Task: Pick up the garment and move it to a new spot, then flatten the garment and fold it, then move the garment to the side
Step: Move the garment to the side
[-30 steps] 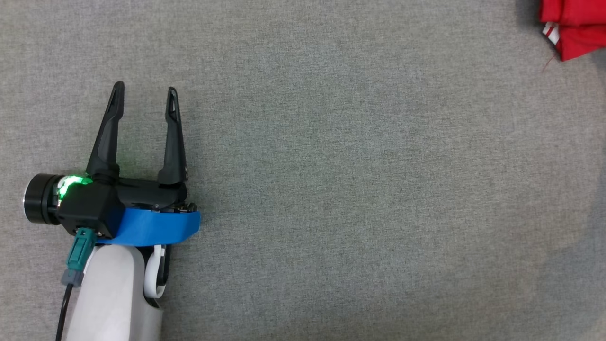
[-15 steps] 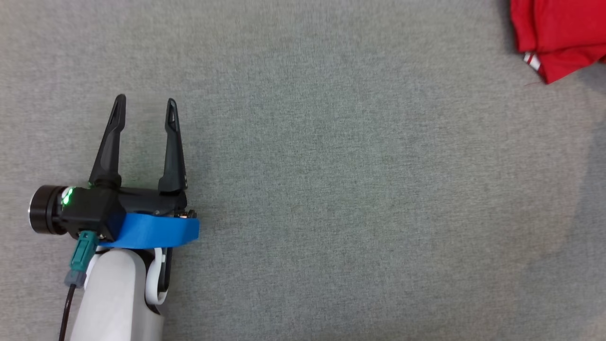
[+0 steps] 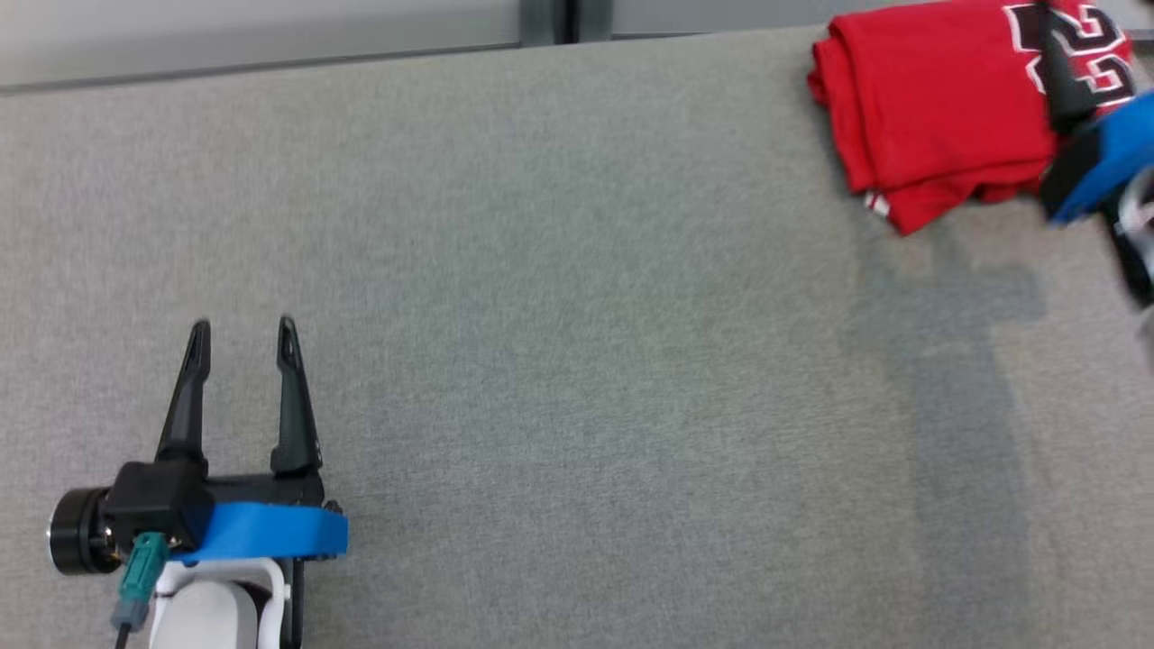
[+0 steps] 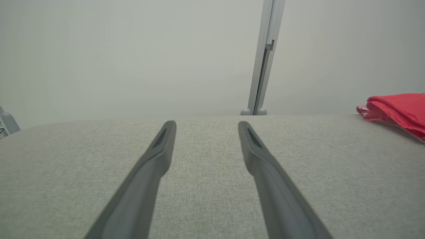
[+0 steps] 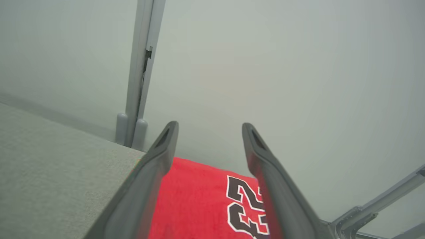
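The red garment (image 3: 938,117) lies folded at the far right corner of the grey table (image 3: 577,361), its black-and-white number facing up. A dark finger (image 3: 1062,81) of my right gripper reaches over its right part, with the blue wrist band just behind. In the right wrist view my right gripper (image 5: 209,127) is open above the garment (image 5: 199,205), with nothing between its fingers. My left gripper (image 3: 242,329) hovers open and empty at the near left, far from the garment. Its own view shows the open left gripper (image 4: 206,124) and the garment (image 4: 398,109) at the far right.
The table's far edge (image 3: 270,68) runs along the top, with a pale wall behind it. A grey upright post (image 4: 264,56) stands against that wall. A metal frame (image 5: 375,212) shows beyond the table's right corner.
The head camera has tilted up, so the table's far edge and most of the garment came into view. My right gripper now shows at the garment, open. The left gripper stays open.
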